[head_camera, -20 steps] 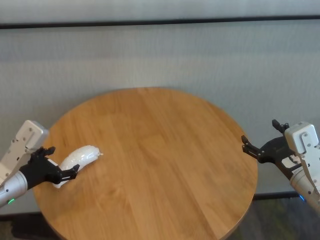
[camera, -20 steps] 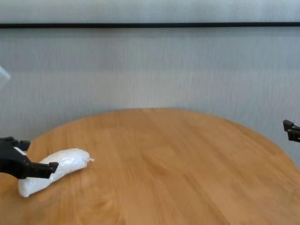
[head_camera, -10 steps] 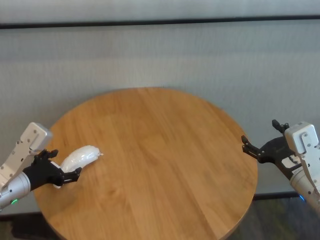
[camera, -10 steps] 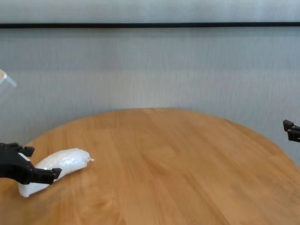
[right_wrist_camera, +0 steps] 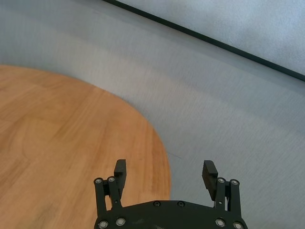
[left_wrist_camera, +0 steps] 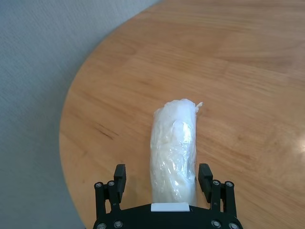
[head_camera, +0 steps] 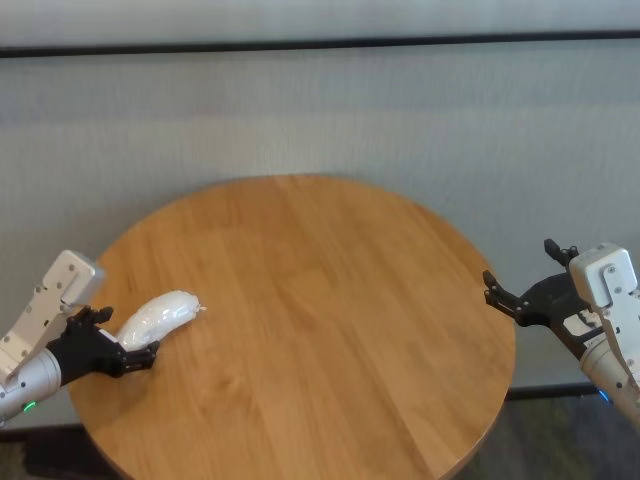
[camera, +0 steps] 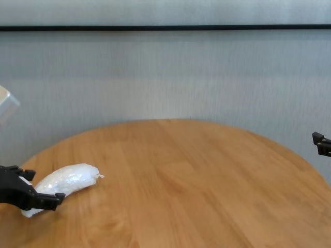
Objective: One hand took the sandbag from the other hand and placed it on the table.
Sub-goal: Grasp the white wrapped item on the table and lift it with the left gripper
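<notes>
**Sandbag flat on the wood, both pincers wide**

We see the sandbag (head_camera: pixel 156 316) lying on its side on the round tabletop (head_camera: pixel 330 300), close to the tabletop's left rim, its twisted tip pointing toward the middle of the wood. It rests on its long side because that is the only way a soft sausage shape settles; nothing props it up.

Around the sandbag's blunt end sits the left pincer (left_wrist_camera: pixel 164 177), jaws spread wide, one finger on each side of the white wrap. In the left wrist view there is a sliver of wood between each finger and the plastic, so we judge no grip here: the bag's weight is on the tabletop, not on the jaws. The pincer lines up along the bag's length, low over the wood.

On the far side from the sandbag, just off the tabletop's right rim, the right pincer (right_wrist_camera: pixel 166 174) hangs over the floor, jaws wide and empty, well apart from the bag. We read it as parked clear of the work.
</notes>
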Controlling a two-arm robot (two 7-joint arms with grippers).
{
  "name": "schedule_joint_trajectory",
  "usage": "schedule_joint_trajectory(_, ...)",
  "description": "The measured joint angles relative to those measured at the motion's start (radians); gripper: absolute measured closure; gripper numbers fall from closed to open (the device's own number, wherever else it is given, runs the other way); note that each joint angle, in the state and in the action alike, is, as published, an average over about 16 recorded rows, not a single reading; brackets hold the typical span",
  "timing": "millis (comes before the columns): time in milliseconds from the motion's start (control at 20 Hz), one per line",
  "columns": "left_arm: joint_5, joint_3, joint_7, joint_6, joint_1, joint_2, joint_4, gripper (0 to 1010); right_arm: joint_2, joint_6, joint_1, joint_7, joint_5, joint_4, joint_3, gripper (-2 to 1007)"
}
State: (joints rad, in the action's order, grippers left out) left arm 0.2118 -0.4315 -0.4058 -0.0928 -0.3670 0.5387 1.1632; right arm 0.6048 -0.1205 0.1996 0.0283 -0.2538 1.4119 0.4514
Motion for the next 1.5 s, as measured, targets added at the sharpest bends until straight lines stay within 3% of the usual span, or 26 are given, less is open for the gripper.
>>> schedule_joint_trajectory(1000, -0.022, 0.013, -0.047, -0.057, -0.013, -0.021, -0.023, 8, 0.000, 0.000, 0.000, 0.000, 0.000, 0.000, 0.000, -1)
schedule_joint_trajectory(1500, -0.022, 0.013, -0.045, -0.057, -0.012, -0.020, -0.021, 42, 0.000, 0.000, 0.000, 0.000, 0.000, 0.000, 0.000, -1)
